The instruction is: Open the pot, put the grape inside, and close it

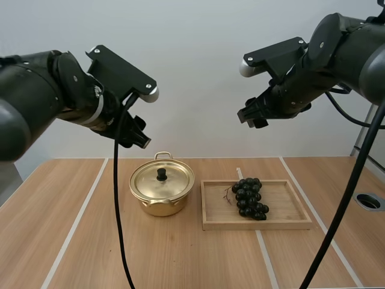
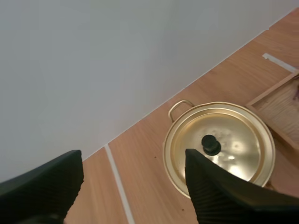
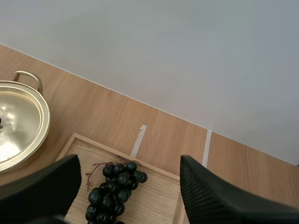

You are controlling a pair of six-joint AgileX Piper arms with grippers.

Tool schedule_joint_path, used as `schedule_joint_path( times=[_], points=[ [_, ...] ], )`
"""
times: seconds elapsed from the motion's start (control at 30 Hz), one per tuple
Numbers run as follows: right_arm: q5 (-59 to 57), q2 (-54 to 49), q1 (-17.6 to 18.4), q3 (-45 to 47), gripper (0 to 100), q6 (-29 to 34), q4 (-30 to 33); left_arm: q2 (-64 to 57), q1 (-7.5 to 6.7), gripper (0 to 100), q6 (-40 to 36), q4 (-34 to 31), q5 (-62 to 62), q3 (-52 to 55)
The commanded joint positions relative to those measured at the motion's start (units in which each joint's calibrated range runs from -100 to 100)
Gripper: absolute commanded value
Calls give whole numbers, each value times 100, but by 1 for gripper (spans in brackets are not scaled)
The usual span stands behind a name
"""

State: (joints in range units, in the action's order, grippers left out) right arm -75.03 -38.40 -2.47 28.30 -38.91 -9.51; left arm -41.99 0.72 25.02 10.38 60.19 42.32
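**Pot lidded, grapes on the tray, both grippers open and empty**

In the high view the shiny gold pot (image 1: pixel 161 195) stands at lower centre on the wooden table (image 1: pixel 66 217). Its lid (image 1: pixel 171 180) is on, with a black knob (image 1: pixel 162 174) in the middle. Just right of the pot, not touching it, lies the wooden tray (image 1: pixel 258 225). A bunch of near-black grapes (image 1: pixel 249 197) with a reddish stem rests in it.

The left gripper (image 1: pixel 137 137) hangs left of centre, well above the pot, its ribbed fingers (image 2: pixel 51 182) spread wide with nothing between them. The right gripper (image 1: pixel 252 116) hangs right of centre, high over the tray, fingers (image 3: pixel 215 196) equally wide and empty.
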Motion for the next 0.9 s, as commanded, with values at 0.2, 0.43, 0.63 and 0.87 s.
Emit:
schedule_joint_path(
  times=[0.2,0.43,0.63,0.87],
  points=[
    [-21,-32,5,-64,100,-24,-45,1001,-511,100,-31,305,-112,-79],
    [-21,-32,5,-64,100,-24,-45,2036,-521,100,-260,305,599,-700],
    [-46,-32,5,-64,100,-24,-43,2720,-521,100,-432,305,1103,-1199],
    [-104,-32,5,-64,100,-24,-43,3300,-521,100,-440,292,1130,-1212]
  ],
)
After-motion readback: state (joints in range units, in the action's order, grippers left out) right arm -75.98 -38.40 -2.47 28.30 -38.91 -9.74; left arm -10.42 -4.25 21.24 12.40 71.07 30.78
